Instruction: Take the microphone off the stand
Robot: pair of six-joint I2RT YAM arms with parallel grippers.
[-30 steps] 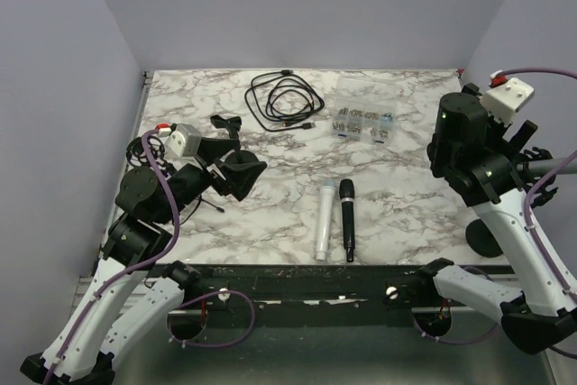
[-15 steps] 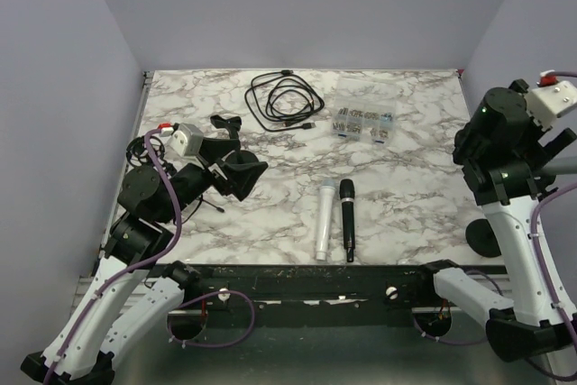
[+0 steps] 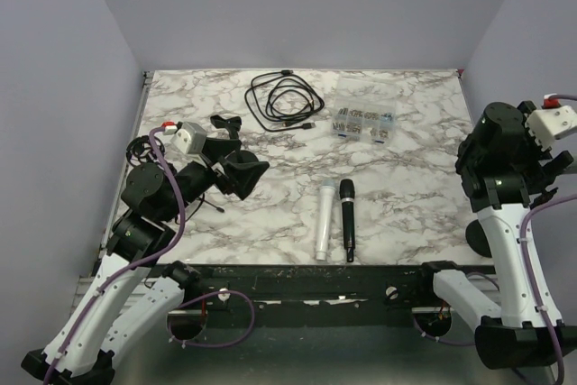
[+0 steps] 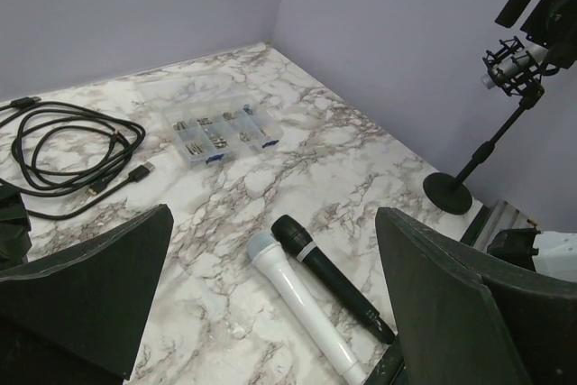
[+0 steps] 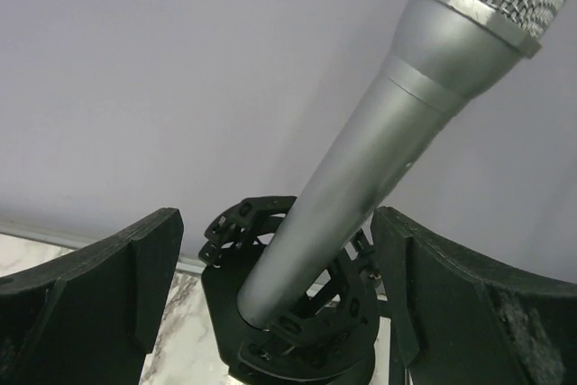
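Silver metal forms the tapered body of the microphone (image 5: 361,160), which is topped by a woven mesh head with a raised band just beneath it. The microphone is seated at a tilt in the black lattice shock mount (image 5: 311,335) at the top of the stand (image 4: 491,142), and its lower end pokes out of that mount. The right gripper (image 5: 275,259) is spread wide at the top of the stand, with one finger on each side of the microphone body; no contact with it can be seen. The left gripper (image 4: 270,299) is likewise parted with nothing held in it, and is seen well apart from the stand. Between it and the stand's round base, a white microphone (image 4: 302,299) and a black microphone (image 4: 329,277) are laid side by side on the marble table (image 4: 297,146). Farther from the stand, a clear compartment box (image 4: 216,128) and a coiled black cable (image 4: 68,151) are seen.
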